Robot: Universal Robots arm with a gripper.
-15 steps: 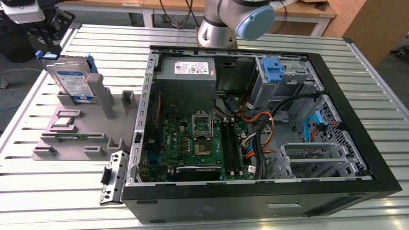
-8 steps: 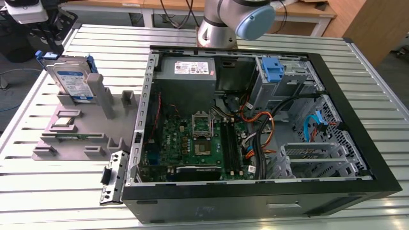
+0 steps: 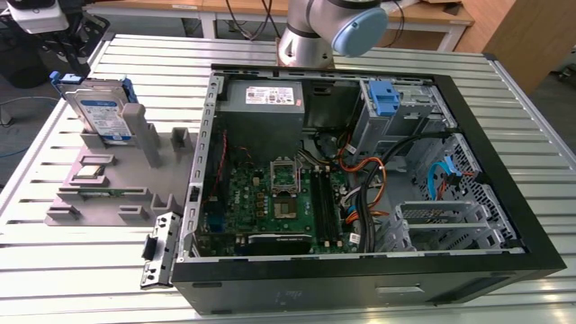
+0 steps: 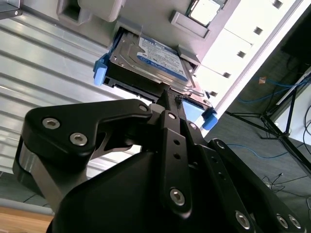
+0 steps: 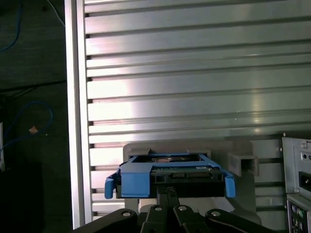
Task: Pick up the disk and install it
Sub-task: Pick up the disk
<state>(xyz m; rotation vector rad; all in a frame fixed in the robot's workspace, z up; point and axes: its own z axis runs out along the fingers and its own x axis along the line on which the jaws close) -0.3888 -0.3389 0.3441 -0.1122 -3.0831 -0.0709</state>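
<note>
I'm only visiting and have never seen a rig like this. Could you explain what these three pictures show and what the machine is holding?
This is a single robot arm with a gripper, a clamp at its end. One picture comes from a camera off the arm that looks over the whole metal table. The other two come from cameras riding near the arm's wrist, so both show the black gripper close up. On the table lies an open computer case with its circuit board showing. Beside it, at the exterior view's left, is a grey holder. The disk, a silver hard drive with blue side rails, stands on edge in that holder. In both wrist views the gripper is right at the disk's edge. I cannot tell whether it grips it. The disk is not yet in the case.
</note>
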